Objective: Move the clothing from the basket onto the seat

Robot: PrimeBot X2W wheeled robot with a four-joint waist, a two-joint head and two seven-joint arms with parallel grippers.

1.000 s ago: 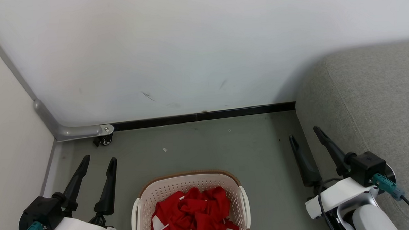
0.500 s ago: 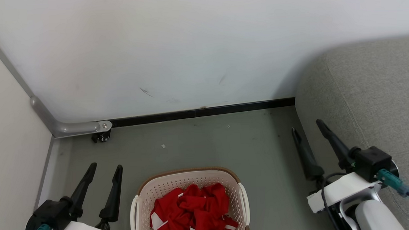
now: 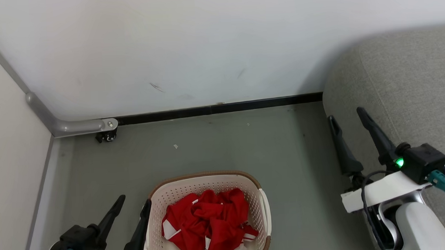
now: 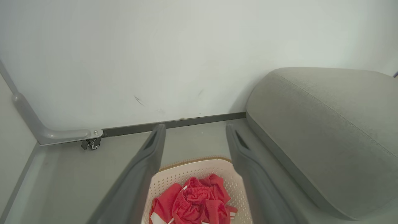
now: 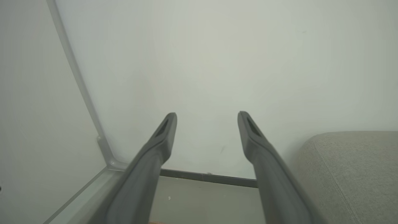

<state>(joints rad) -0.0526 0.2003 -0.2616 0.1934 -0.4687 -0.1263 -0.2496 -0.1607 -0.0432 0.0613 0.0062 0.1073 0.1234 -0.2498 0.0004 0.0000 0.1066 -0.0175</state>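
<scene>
Head view: reach step, we judge, with nothing grasped yet. Left end effector (image 3: 134, 199) hovers low just beside the laundry basket (image 3: 205, 174), fingers parted and empty. The red clothing (image 3: 207, 221) lies heaped inside. Next we must dip in and pinch fabric. Right end effector (image 3: 345, 113), spread and empty, is raised beside the sofa seat (image 3: 410, 89).

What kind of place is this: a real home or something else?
Probably a mock living-room corner in a test space: a large grey fabric sofa cushion, a cream perforated plastic laundry basket holding red sports garments, and a grey metal panel foot on a black caster wheel.
</scene>
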